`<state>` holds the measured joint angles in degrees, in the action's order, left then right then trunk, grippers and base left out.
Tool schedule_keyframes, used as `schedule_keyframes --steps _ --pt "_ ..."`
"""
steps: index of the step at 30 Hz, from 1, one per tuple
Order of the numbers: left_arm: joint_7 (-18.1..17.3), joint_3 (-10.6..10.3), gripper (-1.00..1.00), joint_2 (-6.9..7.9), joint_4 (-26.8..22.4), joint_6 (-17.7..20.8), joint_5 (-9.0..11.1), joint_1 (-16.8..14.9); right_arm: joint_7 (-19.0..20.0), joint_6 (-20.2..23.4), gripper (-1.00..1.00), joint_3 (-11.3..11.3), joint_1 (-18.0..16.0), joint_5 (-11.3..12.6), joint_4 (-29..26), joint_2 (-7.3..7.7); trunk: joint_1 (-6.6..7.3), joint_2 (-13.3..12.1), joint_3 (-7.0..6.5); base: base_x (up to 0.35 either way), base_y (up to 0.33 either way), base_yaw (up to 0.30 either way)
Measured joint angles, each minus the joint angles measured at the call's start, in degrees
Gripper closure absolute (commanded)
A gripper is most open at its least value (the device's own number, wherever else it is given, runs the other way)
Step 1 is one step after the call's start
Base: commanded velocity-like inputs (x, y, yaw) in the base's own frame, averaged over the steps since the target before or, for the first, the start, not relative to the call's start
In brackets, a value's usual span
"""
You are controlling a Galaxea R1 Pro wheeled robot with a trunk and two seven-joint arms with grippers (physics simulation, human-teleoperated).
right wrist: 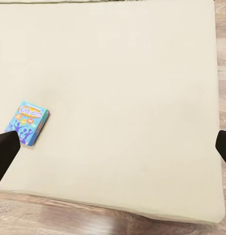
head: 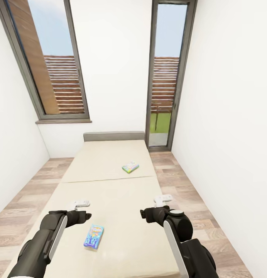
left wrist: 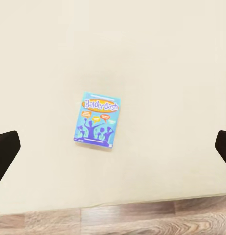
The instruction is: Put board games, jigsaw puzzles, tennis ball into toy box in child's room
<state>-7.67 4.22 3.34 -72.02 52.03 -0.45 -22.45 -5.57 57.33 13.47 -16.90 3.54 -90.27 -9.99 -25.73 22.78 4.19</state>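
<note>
Two board games lie on the bed's beige mattress (head: 110, 189). The blue Balderdash box (head: 94, 236) (left wrist: 96, 120) (right wrist: 27, 123) is near the foot end, just right of my left gripper (head: 81, 216). A green-and-white box (head: 130, 167) lies farther up, near the right side. My left gripper (left wrist: 113, 149) hovers open over the blue box, its black fingertips (left wrist: 5, 152) wide apart and holding nothing. Over bare mattress, my right gripper (head: 149, 213) (right wrist: 113, 149) is also open and holds nothing. The table and the toy box are out of view.
The bed's grey headboard (head: 114, 136) stands against the far white wall between a window (head: 52, 61) and a glass door (head: 166, 73). Wood-plank floor (head: 187, 181) runs along both sides of the bed, with white walls close on either side.
</note>
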Motion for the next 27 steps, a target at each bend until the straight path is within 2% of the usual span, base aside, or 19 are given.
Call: schedule_keyframes --steps 12,27 --pt "0.0 0.0 -1.0 0.0 0.0 0.0 0.0 0.0 0.0 0.0 -1.0 0.0 0.0 0.0 0.0 0.0 -0.01 0.0 0.0 0.022 0.006 0.0" --pt "-0.1 -0.1 -1.0 0.0 0.0 0.0 0.1 0.0 0.0 0.0 -1.0 0.0 0.0 0.0 0.0 0.0 -0.01 0.0 0.0 0.1 0.064 0.0"
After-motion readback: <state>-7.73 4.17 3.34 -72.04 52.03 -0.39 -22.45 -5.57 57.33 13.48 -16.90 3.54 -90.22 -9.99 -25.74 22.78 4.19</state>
